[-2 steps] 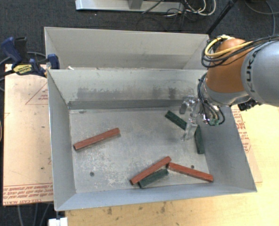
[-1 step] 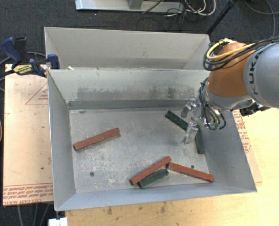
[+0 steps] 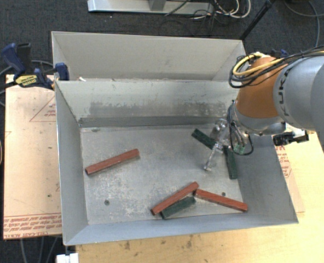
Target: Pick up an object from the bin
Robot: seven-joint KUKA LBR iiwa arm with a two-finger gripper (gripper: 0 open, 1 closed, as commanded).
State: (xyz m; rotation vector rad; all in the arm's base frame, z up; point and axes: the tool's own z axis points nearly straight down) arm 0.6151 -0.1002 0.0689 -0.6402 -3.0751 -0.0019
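Now the tool hangs low over the right part of the bin, under the orange cover of the arm, which is at the right side. Whether the tool is released or clenched I cannot tell, because the wrist covers much of it from above.

Two things lie nearest to it, both flat on the floor of the bin. The upper green bar is dark and narrow. Its long axis goes diagonally from upper left to lower right, and its lower right end meets the tool. This bar lies just to the left of the tool, on the side of the back wall. The lower green bar is nearly upright in the view and leans only a little. Its upper end is hidden under the wrist and its lower end points to the front wall. It lies just to the right of the tool's tip.

Near the front wall a red-brown bar lies diagonally, with a third green bar touching its side and a second red-brown bar close to the right. A left red-brown bar lies well apart.

Dark letters stand sideways on the grey arm; I cannot read them with certainty.
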